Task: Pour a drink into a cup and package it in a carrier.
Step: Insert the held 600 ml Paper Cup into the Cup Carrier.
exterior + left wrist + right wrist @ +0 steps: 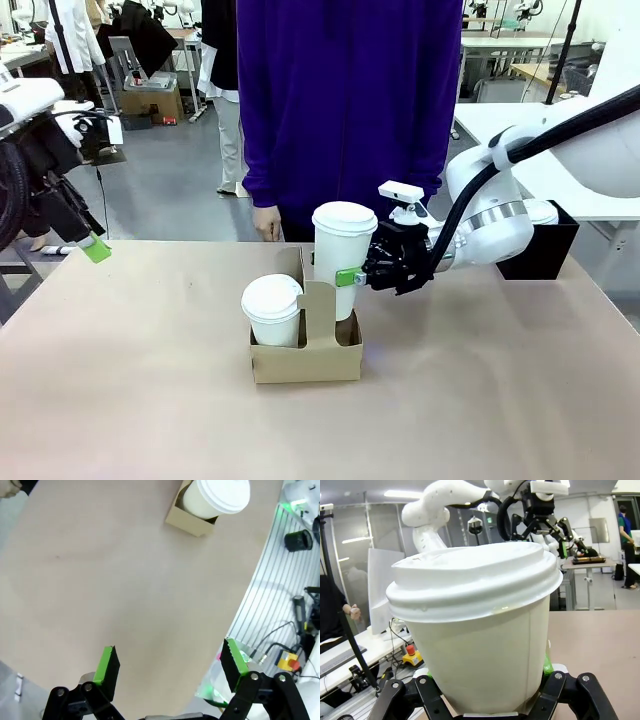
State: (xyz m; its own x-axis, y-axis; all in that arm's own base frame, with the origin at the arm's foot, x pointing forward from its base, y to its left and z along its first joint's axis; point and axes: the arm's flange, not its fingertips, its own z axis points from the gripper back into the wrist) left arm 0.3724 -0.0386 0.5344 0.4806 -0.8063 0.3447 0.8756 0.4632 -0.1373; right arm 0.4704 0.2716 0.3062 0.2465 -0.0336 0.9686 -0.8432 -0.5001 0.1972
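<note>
On the table there are 2 white paper cups, and each of them has 1 white lid: 1 taller cup and 1 shorter cup. There is 1 brown cardboard carrier with 2 pockets and 1 upright handle tab in the middle. At the far right edge stands 1 black box. There are 2 robot arms, each with 1 gripper: the left gripper and the right gripper. Each gripper has 2 fingers with green pads. Behind the table stands 1 person in a purple top.
</note>
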